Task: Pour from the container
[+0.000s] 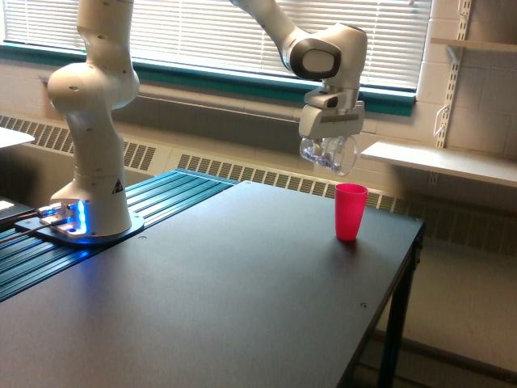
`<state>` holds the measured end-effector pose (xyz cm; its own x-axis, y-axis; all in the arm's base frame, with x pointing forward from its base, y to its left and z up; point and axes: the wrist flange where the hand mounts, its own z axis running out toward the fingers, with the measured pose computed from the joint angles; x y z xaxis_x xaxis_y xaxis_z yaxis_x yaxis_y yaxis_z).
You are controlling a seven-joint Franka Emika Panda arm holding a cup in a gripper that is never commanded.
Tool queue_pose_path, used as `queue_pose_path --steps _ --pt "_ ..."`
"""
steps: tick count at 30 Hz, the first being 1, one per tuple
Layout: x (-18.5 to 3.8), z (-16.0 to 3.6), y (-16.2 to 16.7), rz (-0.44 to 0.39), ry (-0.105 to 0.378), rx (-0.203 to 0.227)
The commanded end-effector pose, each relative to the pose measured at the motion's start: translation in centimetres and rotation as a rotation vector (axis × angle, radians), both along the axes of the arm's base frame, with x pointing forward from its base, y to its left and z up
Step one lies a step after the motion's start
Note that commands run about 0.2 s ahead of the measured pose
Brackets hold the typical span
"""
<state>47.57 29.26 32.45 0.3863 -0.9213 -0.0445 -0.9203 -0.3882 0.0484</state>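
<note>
Clear glass or plastic, the container hangs in the air above the far right part of the table, clamped in the gripper that grips it from the side; something small and bluish seems to sit inside, though I cannot make it out. It is tipped somewhat, its rounded body leaning to the right. Just below and slightly to the right stands the pink cup, upright and apart from the container, near the table's right edge. To my eye the pour has not begun. The risk is alignment: the container's mouth does not look squarely over the cup, so tilting now could spill onto the tabletop. Dropping lower could clip the cup's rim and knock the light thing over.
</note>
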Motion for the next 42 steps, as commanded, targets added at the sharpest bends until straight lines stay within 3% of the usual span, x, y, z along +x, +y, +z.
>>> queue_pose_path --steps 1,11,23,38,42 --pt "0.6 0.1 0.6 -0.037 0.03 0.016" --pt "1.2 -0.7 0.1 -0.097 0.101 0.018" --pt "1.7 -0.6 0.7 -0.131 0.201 0.07" --pt "2.2 -1.8 0.7 -0.134 0.215 0.014" --pt "2.1 -1.8 1.1 -0.135 0.218 0.017"
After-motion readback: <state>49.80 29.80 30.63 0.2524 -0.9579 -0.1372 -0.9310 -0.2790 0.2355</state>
